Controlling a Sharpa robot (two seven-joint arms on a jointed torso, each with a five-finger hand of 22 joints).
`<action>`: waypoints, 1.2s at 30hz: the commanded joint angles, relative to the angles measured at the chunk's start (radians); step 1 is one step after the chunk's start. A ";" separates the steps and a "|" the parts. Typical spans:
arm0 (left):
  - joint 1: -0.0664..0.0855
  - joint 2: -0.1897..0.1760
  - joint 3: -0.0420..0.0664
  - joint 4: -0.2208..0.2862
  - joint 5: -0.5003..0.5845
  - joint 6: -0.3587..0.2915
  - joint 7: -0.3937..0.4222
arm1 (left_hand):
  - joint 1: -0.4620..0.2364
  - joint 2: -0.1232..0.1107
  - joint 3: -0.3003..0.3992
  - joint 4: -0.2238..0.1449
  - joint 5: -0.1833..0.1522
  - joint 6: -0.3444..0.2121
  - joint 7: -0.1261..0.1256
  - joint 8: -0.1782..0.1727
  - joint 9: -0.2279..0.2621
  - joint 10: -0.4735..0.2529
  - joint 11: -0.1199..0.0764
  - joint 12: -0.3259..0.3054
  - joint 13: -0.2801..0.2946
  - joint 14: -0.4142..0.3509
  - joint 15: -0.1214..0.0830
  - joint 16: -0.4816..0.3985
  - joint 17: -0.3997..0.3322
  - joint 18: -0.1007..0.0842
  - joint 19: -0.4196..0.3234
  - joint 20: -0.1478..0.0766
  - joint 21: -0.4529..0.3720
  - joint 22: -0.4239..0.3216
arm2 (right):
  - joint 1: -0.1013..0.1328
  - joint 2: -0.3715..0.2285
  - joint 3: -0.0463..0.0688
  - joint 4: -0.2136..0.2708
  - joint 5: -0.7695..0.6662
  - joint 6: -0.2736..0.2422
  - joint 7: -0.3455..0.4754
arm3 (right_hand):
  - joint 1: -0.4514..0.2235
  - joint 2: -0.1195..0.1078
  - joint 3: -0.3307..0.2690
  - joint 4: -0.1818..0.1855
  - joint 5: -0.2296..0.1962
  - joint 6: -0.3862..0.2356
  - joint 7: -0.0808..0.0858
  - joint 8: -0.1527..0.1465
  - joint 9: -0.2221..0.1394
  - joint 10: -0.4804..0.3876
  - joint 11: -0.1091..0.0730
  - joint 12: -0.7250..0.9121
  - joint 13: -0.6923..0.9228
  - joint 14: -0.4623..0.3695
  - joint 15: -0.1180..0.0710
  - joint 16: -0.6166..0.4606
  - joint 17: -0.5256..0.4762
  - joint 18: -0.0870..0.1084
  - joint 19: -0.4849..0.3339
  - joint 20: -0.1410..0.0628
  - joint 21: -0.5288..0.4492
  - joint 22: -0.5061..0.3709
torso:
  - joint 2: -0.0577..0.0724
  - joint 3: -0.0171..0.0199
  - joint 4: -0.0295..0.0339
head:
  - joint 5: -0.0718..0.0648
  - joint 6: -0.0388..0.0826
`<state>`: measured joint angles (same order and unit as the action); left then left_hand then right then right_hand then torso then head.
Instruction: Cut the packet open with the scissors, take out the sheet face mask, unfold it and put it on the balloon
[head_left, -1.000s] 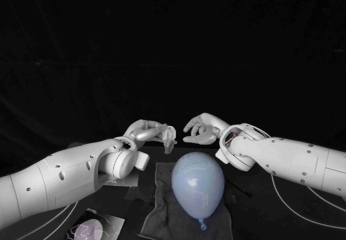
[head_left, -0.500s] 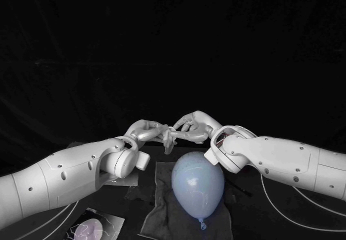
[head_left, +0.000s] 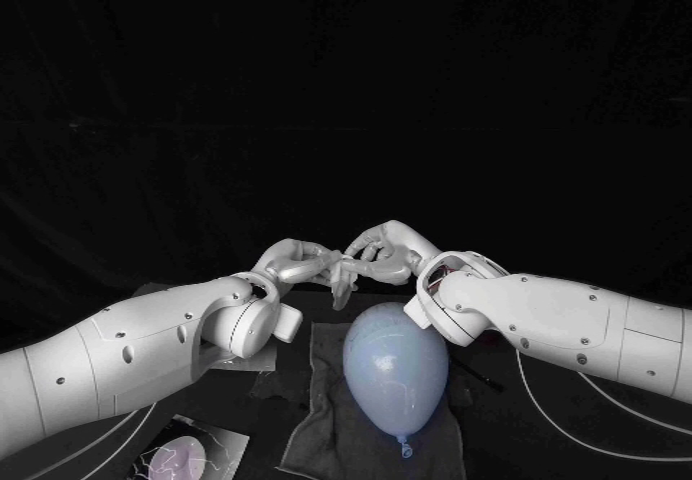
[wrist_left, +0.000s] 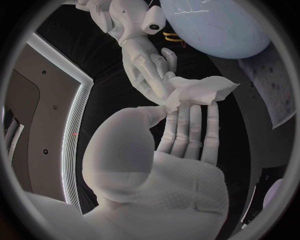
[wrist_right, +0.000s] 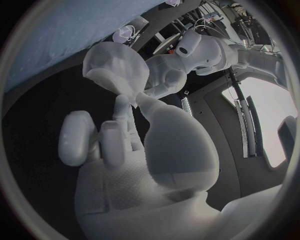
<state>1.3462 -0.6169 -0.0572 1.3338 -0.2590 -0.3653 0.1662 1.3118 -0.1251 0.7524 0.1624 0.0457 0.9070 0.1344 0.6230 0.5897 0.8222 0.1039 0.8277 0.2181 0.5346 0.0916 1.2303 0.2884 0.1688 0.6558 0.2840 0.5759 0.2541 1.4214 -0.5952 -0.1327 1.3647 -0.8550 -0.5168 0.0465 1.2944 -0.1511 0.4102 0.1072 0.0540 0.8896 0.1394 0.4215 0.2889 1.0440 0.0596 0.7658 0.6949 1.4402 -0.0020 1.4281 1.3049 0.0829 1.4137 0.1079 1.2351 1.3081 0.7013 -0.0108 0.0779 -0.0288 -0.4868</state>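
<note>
A pale blue balloon (head_left: 394, 365) lies on a grey cloth (head_left: 310, 432) in front of me, also seen in the left wrist view as the balloon (wrist_left: 219, 25). Just behind it my left hand (head_left: 300, 263) holds the folded white sheet mask (head_left: 342, 286) in the air, and a fold hangs down. In the left wrist view the mask (wrist_left: 201, 92) lies across the left hand's fingertips (wrist_left: 187, 120). My right hand (head_left: 384, 254) meets the left hand, and its fingertips (wrist_left: 164, 80) pinch the near corner of the mask.
The cut packet (head_left: 185, 462) lies at the table's near left, beside my left forearm. A thin dark tool (head_left: 483, 380) lies right of the balloon, half under my right arm. White cables (head_left: 577, 420) run along the table at the right.
My right hand has moved left from an open gap to meet the left hand and now touches the mask. The left hand and the balloon have stayed in place.
</note>
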 joint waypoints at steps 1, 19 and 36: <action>0.002 0.001 0.001 0.005 -0.016 0.014 0.010 | -0.004 0.010 0.009 -0.001 0.004 0.006 -0.002 0.004 -0.001 0.006 0.000 0.006 0.001 0.008 -0.001 0.005 -0.001 0.005 0.007 0.000 0.004 0.001 | -0.002 0.001 0.000 0.001 -0.094 0.006 -0.029 | 0.019 0.005 0.017 -0.007 -0.006 0.021 -0.008 0.008 0.002 0.015 -0.007 0.009 0.004 0.022 -0.007 0.023 0.055 -0.020 0.022 -0.007 0.040 0.180 | 0.000 0.0002 -0.0004 | -0.001 -0.002; 0.002 -0.001 0.001 0.009 -0.054 0.020 0.008 | -0.007 0.011 0.011 -0.001 0.004 0.005 -0.001 0.003 -0.001 0.006 0.000 0.006 0.001 0.008 -0.001 0.006 -0.002 0.005 0.007 0.000 0.005 0.001 | -0.007 -0.011 0.000 0.013 -0.062 -0.064 0.007 | 0.012 0.120 0.084 0.022 -0.005 0.104 -0.058 0.047 0.008 0.187 -0.051 0.156 0.156 0.110 -0.048 0.116 0.216 -0.062 0.118 -0.047 0.245 0.236 | 0.000 0.0008 -0.0006 | -0.003 -0.003; 0.002 -0.001 0.001 0.010 -0.116 0.008 0.048 | -0.146 -0.105 -0.200 0.122 0.003 -0.063 0.028 -0.126 -0.070 -0.018 0.022 0.006 0.003 -0.018 0.013 0.014 -0.009 0.001 0.004 0.003 -0.022 -0.015 | -0.007 -0.016 0.000 0.016 0.017 -0.114 0.010 | 0.020 0.129 0.096 0.009 -0.005 0.107 -0.064 0.056 0.012 0.207 -0.058 0.168 0.175 0.117 -0.055 0.123 0.230 -0.067 0.126 -0.054 0.265 0.241 | 0.000 0.0003 -0.0009 | -0.005 -0.006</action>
<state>1.3467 -0.6196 -0.0572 1.3417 -0.3608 -0.3617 0.1771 1.1684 -0.2170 0.5629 0.2768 0.0544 0.8427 0.1589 0.5014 0.5226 0.8105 0.1290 0.8385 0.2231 0.5224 0.1058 1.2420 0.2800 0.1684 0.6558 0.2840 0.5563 0.2397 1.4143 -0.6121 -0.1329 1.3807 -0.8565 -0.5976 0.0507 1.3119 -0.0297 0.5012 0.1184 0.0435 0.9890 0.0752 0.4747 0.2990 1.2435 0.0020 0.9284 0.8695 1.4649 -0.0521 1.5478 1.3075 0.0348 1.4664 0.0603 1.4966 1.3081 0.7010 -0.0103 0.0774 -0.0329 -0.4926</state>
